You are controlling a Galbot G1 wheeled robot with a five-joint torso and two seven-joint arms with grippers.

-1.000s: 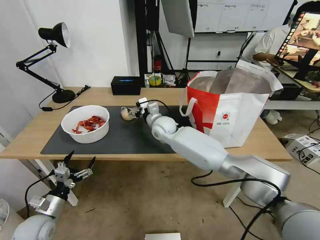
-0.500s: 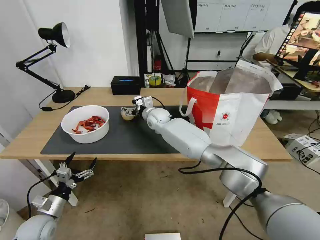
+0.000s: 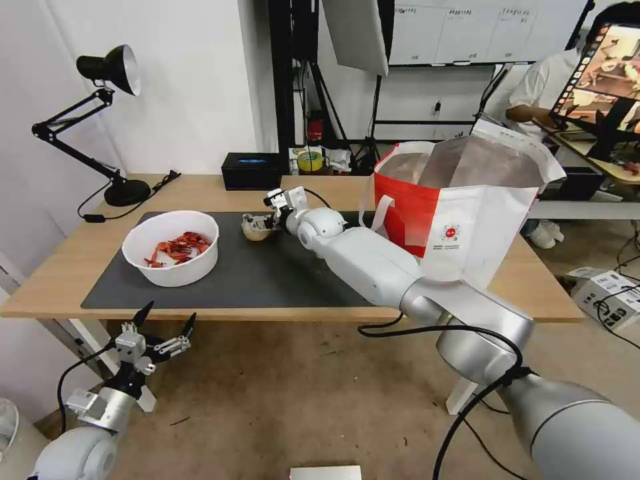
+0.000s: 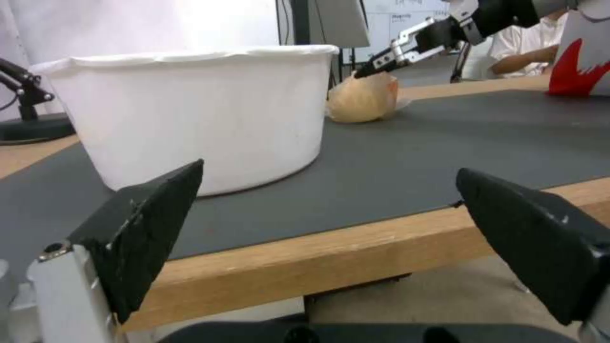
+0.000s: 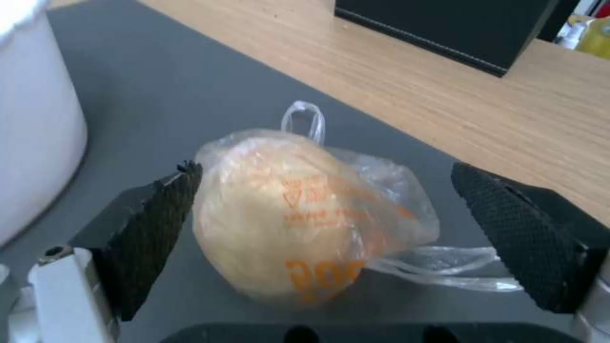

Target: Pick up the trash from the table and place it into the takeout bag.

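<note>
Both claws open: my right claw [image 3: 259, 220] straddles tan wrapped lump [image 5: 299, 214] on mat [image 3: 267, 273], one finger touching; left claw [image 3: 163, 327] idles in front of table.

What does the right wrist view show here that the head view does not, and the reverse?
Only the right wrist view shows the orange print on the tan plastic-wrapped lump, its loose clear plastic tails, and one finger pad near its side while the other stands clear of it. Only the head view shows the takeout bag standing open, the red shells in the white bowl, the desk lamp and the left gripper open in front of the table edge. Both show the right gripper open around the lump on the dark mat, and the black box.
</note>
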